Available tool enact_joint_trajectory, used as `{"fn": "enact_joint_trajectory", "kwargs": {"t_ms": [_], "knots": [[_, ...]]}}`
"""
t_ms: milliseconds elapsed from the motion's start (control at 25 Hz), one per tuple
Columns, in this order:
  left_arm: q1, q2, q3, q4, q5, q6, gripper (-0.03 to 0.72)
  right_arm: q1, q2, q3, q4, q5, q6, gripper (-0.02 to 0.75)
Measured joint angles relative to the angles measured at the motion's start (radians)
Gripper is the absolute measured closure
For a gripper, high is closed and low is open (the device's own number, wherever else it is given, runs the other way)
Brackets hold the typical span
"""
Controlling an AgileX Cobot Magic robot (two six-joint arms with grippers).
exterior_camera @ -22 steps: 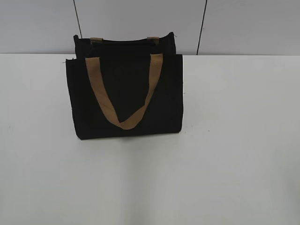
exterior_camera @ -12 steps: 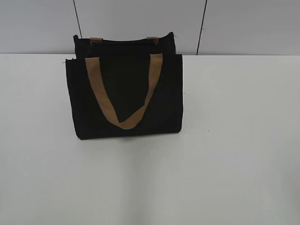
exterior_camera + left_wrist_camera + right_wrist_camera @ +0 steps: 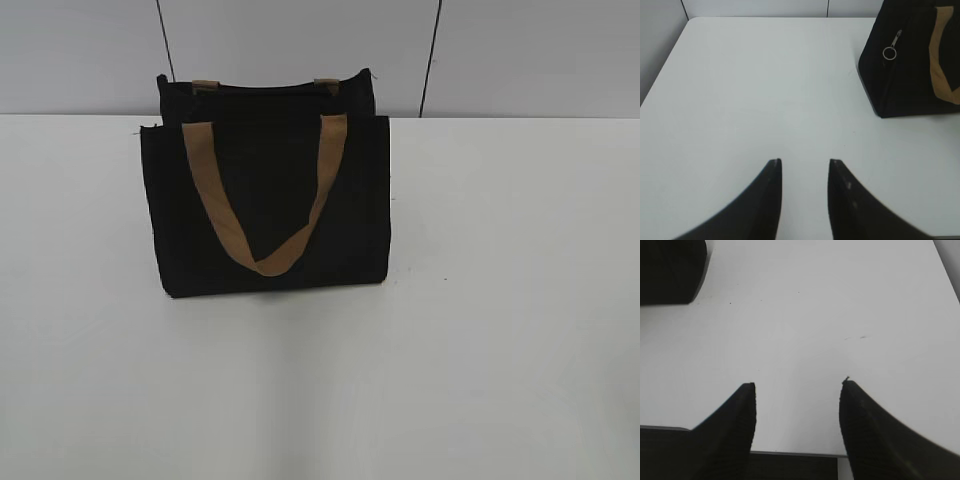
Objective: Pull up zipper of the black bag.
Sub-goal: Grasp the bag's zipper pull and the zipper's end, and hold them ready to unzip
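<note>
Exterior view: black bag point(image 3: 265, 210) stands upright on the white bench point(image 3: 480, 330), left of centre and toward the back edge, close to the grey wall panels point(image 3: 300, 40). One tan strap handle point(image 3: 262, 205) hangs down the front face in a V; the stubs of the second strap point(image 3: 205, 86) show at the rear top edge. No arm or gripper appears in this view. Left wrist view: left gripper point(image 3: 803, 162) high over bare bench, dark fingers point(image 3: 771, 190) parted with a moderate gap, nothing between them. Bag sits at upper right of this view, well apart from the gripper; on its side panel the zipper point(image 3: 895, 41) shows as a short silver pull with a small ring point(image 3: 888, 53) hanging at its lower end. Zip line itself hard to make out against black fabric. Right wrist view: right gripper point(image 3: 797, 385) spread wide, fingers point(image 3: 737, 420) apart, empty, over bare bench near its front edge. Only a bottom corner of the bag point(image 3: 670, 270) is visible at upper left, well apart from the gripper.
</note>
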Motion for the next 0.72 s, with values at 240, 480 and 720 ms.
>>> {"fn": "enact_joint_trajectory", "kwargs": {"t_ms": [240,480,720], "knots": [[0.0,0.0,0.0,0.0,0.0,0.0,0.451,0.0,0.0,0.0,0.0,0.0,0.0,0.329],[0.0,0.0,0.0,0.0,0.0,0.0,0.451,0.0,0.0,0.0,0.0,0.0,0.0,0.329],[0.0,0.0,0.0,0.013,0.0,0.0,0.446,0.0,0.0,0.0,0.0,0.0,0.0,0.329]]}}
